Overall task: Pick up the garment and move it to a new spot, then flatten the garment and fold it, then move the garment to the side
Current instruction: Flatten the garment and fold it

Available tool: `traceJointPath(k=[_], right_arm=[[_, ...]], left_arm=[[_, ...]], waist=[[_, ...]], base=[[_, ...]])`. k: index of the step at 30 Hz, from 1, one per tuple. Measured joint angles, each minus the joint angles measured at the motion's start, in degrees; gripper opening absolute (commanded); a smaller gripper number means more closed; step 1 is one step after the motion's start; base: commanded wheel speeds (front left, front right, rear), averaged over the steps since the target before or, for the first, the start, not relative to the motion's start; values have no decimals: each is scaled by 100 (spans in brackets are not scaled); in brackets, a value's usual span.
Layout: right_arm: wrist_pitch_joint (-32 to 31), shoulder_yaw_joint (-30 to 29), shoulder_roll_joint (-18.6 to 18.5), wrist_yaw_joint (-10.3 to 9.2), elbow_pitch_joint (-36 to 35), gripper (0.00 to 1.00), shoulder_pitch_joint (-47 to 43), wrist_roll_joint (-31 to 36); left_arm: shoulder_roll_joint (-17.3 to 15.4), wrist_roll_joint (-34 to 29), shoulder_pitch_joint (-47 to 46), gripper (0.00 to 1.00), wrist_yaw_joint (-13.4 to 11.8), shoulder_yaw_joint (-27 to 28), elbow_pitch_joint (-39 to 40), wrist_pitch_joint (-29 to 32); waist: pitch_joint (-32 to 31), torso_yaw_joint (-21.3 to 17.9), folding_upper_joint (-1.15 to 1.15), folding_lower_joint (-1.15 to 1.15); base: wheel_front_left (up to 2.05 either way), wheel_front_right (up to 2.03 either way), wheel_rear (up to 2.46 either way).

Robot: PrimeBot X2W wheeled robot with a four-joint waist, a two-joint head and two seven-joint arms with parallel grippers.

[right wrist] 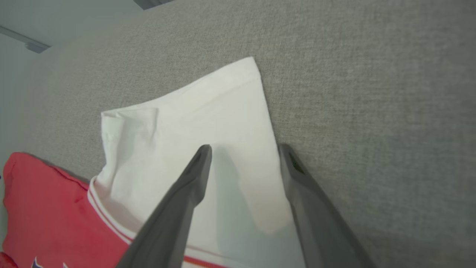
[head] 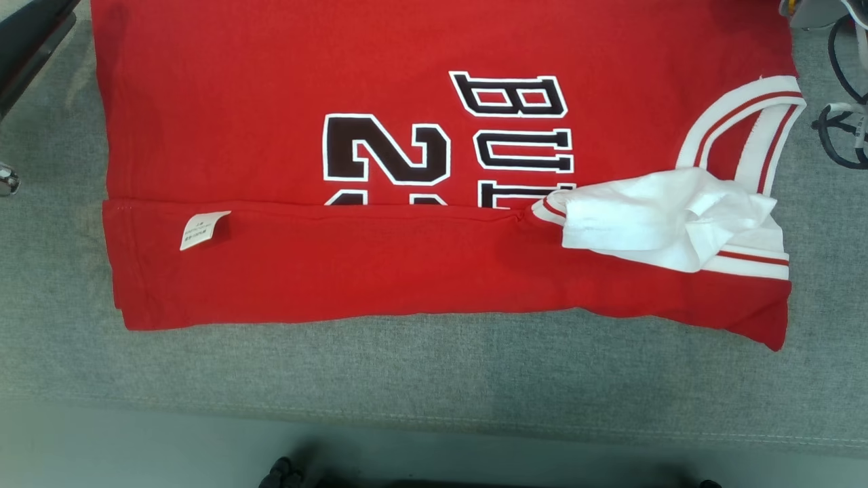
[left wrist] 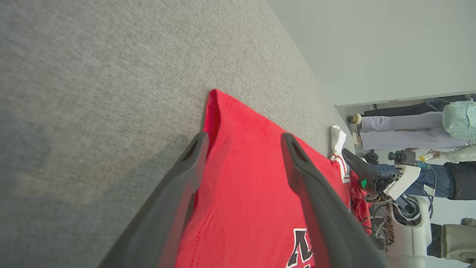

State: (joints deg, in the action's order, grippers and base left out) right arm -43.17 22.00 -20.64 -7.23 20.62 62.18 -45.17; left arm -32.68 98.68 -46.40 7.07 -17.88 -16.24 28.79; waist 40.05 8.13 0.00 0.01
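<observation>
1. one red shirt [head: 271,102] lies spread on the grey surface [head: 407,379], near edge folded over.
2. left gripper [left wrist: 243,137], wide open, holds nothing above its corner.
3. right gripper [right wrist: 245,147], also open and empty, above the white sleeve [right wrist: 193,111].

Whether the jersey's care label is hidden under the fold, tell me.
No: in the head view the white care label lies exposed on top of the folded near flap of the red jersey.
</observation>
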Motion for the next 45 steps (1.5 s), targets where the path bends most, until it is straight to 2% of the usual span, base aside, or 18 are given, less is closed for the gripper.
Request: traceJointPath(k=[1,2,4,7,13,20,26,32,45], right_arm=[[-2,0,12,0,14,44,12,7],[-21,1,27,0,25,38,18,18],[-38,13,51,0,44,18,19,36],[-86,33,88,0,62,0,24,38],[-135,37,114,0,82,0,73,59],[-134,57,186,-1,81,0,83,83],[-125,69,287,0,81,0,90,83],[-126,148,419,0,66,0,129,82],[-176,229,515,1,-5,0,221,82]], left_arm=[[19,2,-1,100,0,8,2,13],[36,9,-2,100,0,13,2,45],[70,40,-3,100,0,31,5,52],[91,75,-3,100,0,54,44,151],[93,119,-3,100,0,98,136,299],[89,445,-3,100,0,318,264,522],[46,358,-2,100,0,325,409,671],[-229,291,6,100,0,546,168,595],[-319,166,63,100,0,385,-11,905]], waist=[[3,5,0,0],[5,9,0,0],[8,16,0,0],[12,25,0,0],[20,27,0,0],[24,-2,0,0],[18,-50,0,0],[38,-130,0,0],[137,-296,0,0]], base=[[0,0,0],[0,0,0],[0,0,0],[0,0,0],[0,0,0],[0,0,0],[0,0,0],[0,0,0],[0,0,0]])
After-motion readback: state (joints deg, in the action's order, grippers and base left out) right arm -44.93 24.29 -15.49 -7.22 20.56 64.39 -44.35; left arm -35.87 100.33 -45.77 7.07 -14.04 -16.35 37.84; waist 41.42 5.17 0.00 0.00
